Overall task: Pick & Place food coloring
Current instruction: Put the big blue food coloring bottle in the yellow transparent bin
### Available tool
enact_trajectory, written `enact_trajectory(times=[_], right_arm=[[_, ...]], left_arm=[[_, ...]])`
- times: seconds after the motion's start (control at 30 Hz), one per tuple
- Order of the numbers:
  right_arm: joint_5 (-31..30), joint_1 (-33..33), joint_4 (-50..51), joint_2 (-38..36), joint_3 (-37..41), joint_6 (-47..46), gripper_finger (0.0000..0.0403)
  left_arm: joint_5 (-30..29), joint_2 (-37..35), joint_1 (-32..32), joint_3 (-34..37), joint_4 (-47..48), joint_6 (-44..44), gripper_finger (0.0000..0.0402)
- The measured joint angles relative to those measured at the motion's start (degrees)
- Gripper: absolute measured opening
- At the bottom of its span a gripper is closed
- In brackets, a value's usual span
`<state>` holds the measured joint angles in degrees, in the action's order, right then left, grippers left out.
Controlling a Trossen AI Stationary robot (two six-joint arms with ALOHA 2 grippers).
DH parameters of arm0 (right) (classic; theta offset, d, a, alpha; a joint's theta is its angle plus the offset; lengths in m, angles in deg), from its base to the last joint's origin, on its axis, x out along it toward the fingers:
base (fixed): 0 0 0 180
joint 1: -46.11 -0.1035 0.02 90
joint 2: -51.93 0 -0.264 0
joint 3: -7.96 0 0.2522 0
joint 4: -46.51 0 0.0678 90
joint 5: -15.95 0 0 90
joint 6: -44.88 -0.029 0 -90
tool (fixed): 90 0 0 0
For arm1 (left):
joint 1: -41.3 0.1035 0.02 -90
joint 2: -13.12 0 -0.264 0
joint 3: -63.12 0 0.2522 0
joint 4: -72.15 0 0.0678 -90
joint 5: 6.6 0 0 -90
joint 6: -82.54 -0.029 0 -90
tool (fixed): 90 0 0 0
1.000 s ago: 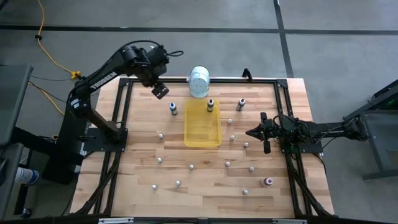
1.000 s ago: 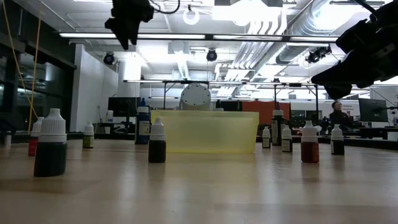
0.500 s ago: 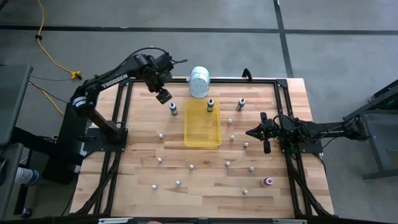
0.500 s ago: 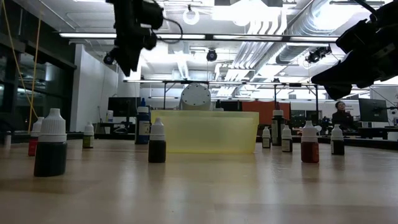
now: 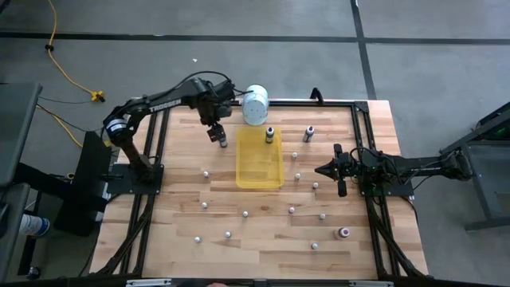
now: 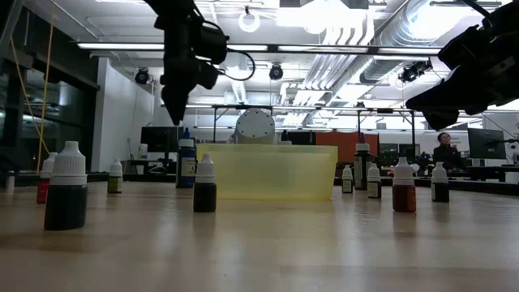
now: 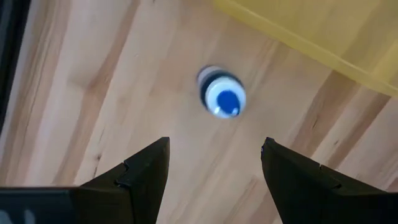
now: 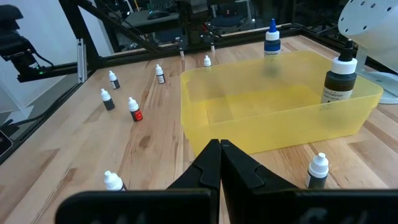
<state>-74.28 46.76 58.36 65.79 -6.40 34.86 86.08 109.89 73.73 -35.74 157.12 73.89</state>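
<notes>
overhead, left gripper [image 5: 215, 132] gapes empty above one blue-capped bottle [image 7: 222, 99]; right gripper [image 5: 322, 170] shut, empty.

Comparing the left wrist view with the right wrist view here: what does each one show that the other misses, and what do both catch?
Left wrist only: the open left pincer above the blue-tipped bottle, seen cap-on.

Right wrist only: the shut right pincer, the dark bottle in the tray, small food coloring bottles scattered over the table, and part of the white container.

Both: the yellow tray and that blue-tipped bottle.
</notes>
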Motion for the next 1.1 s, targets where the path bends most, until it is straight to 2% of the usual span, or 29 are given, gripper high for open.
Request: enact_trajectory(times=[0.3,0.53,0.8,1.1], right_arm=[[0.0,0.0,0.0,0.0,0.0,0.0,0.0],[0.0,0.0,0.0,0.0,0.0,0.0,0.0],[0.0,0.0,0.0,0.0,0.0,0.0,0.0],[0.0,0.0,0.0,0.0,0.0,0.0,0.0]], left_arm=[[-4.0,2.5,-3.7,-0.1,-2.8,-6.4,0.0241],[-8.2,5.8,-4.1,0.0,-3.1,-6.8,0.0241],[-7.7,8.7,-4.0,0.0,-4.1,-1.8,0.0241],[-5.9,9.3,-4.0,0.0,-5.6,0.1,0.0241]])
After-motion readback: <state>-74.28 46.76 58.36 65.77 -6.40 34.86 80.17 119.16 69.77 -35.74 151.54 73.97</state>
